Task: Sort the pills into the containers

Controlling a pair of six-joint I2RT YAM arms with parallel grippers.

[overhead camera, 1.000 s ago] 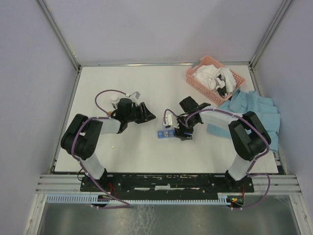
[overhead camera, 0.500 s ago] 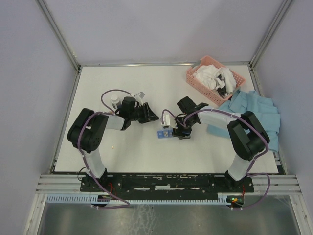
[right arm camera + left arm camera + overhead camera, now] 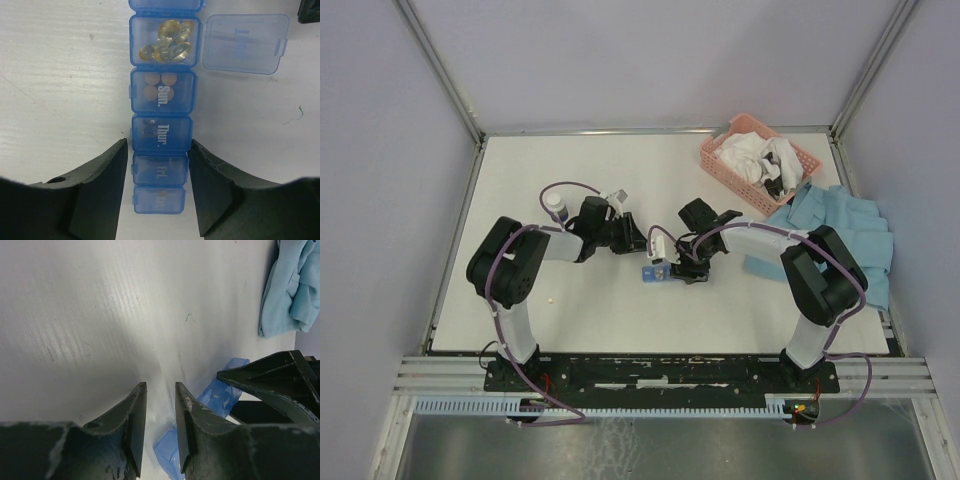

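- White worktop is seen under everything, with both arms reaching toward its middle.
- Light blue cloth is heaped at the right edge, just beside the basket.
- Pink slatted basket is set at the far right corner and filled with white cloth.
- Right claw is held open astride the pill box, one jaw on each side at the "Thur." compartment. A thin sliver of worktop is seen between the left-hand jaw and the box, so nothing is clamped.
- Left claw is held low over the worktop just left of the pill box, its jaws parted by a narrow gap with nothing between them.
- Blue pill box is laid near the middle of the worktop, between the two claws. One compartment is open, its lid swung out to the side.
- Small white bottle is stood upright behind the left arm.
- Golden capsules are piled in the open compartment; round tan tablets are seen under the shut "Sun." lid.
- One yellowish pill is left loose on the worktop near the left arm, well apart from the pill box.
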